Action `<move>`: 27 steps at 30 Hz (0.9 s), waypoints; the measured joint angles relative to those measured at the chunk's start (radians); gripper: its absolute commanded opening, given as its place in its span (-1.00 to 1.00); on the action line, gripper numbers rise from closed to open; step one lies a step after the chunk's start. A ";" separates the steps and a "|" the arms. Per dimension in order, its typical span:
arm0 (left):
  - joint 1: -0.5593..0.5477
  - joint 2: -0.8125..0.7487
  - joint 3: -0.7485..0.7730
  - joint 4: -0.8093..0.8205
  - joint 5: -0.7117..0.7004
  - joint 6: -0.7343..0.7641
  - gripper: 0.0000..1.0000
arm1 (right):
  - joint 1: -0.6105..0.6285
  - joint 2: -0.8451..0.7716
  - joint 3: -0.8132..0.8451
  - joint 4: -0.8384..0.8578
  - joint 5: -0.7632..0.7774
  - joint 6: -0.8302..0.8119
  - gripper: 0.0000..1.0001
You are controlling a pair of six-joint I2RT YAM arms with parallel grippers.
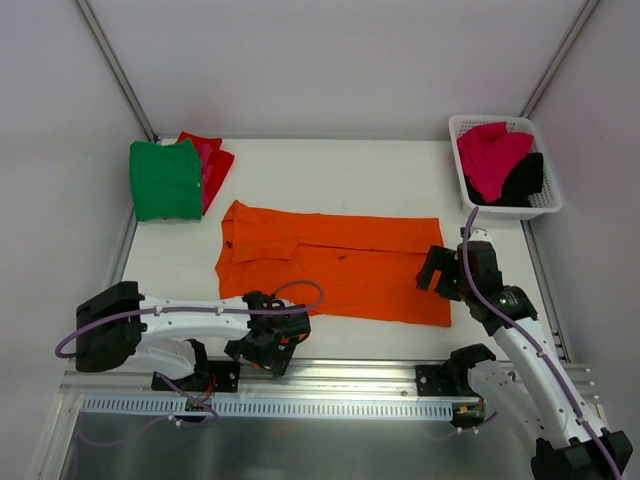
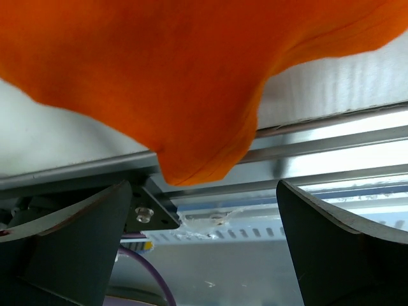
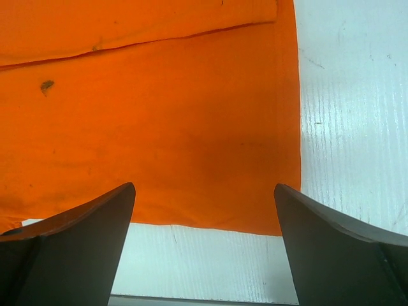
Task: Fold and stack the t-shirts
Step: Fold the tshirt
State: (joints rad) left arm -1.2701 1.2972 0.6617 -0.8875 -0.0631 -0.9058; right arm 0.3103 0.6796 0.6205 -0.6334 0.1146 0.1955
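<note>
From above, the bright orange cloth t-shirt (image 1: 340, 270) is seen spread flat on the white table (image 1: 330, 165), with a folded green tee (image 1: 165, 180) at ten o'clock of it. In the left wrist view, the left gripper (image 2: 203, 197) is shown with jaws apart and empty at the shirt's edge. In the right wrist view, the right gripper (image 3: 204, 197) is likewise shown parted, over the four-o'clock corner.

Matt orange cloth t-shirt (image 1: 340, 265)

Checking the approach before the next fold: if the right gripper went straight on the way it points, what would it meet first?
Most likely the orange shirt, close to its near corner. The open right gripper points down at the cloth, with bare table just beside it. Depth is hard to judge.
</note>
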 measured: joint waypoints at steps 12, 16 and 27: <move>0.000 0.114 0.070 0.089 -0.050 0.182 0.98 | 0.000 0.018 -0.010 0.000 0.001 -0.002 0.68; 0.000 0.116 0.071 0.090 -0.050 0.188 0.97 | 0.000 0.021 -0.010 0.000 0.003 -0.003 0.61; 0.000 0.029 0.001 0.118 -0.045 0.072 0.65 | 0.000 0.013 -0.010 -0.002 0.068 -0.002 -0.34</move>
State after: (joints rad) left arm -1.2701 1.3258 0.6624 -0.7692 -0.1078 -0.8333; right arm 0.3103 0.6926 0.6102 -0.6350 0.1822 0.1940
